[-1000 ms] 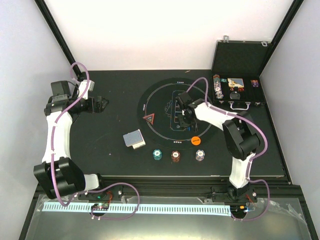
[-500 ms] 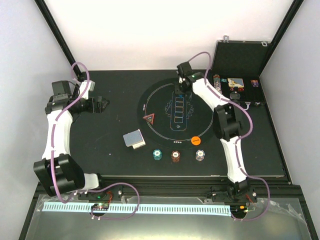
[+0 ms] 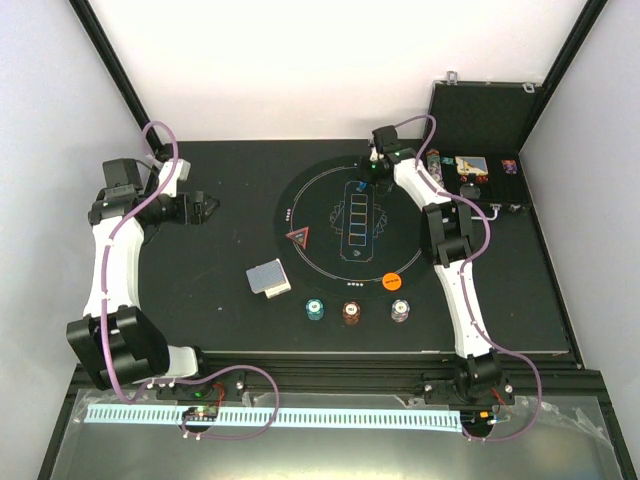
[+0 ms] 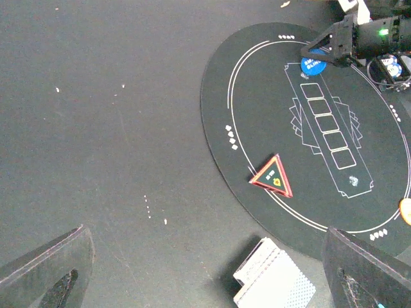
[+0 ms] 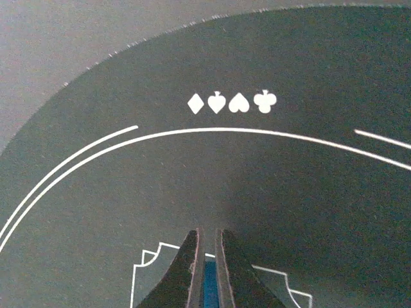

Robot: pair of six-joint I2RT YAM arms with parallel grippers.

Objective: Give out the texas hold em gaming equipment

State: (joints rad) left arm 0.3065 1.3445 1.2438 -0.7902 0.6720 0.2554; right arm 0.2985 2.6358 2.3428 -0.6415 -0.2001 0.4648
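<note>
The blue button (image 4: 313, 65) is gripped by the closed right end effector (image 5: 205, 256) at the round mat's (image 3: 300, 205) far edge. The left end effector (image 3: 204, 209) is held wide open above the tabletop (image 3: 220, 310).

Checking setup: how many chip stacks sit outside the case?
3, in a row by the mat's near edge: green left, brown-red middle, whitish right. More may hide in the case.

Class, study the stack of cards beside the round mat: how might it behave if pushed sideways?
The stack of cards shows no band or box, so a push would probably fan it out rather than slide it whole. It lies flat and broad, so tipping seems unlikely.
</note>
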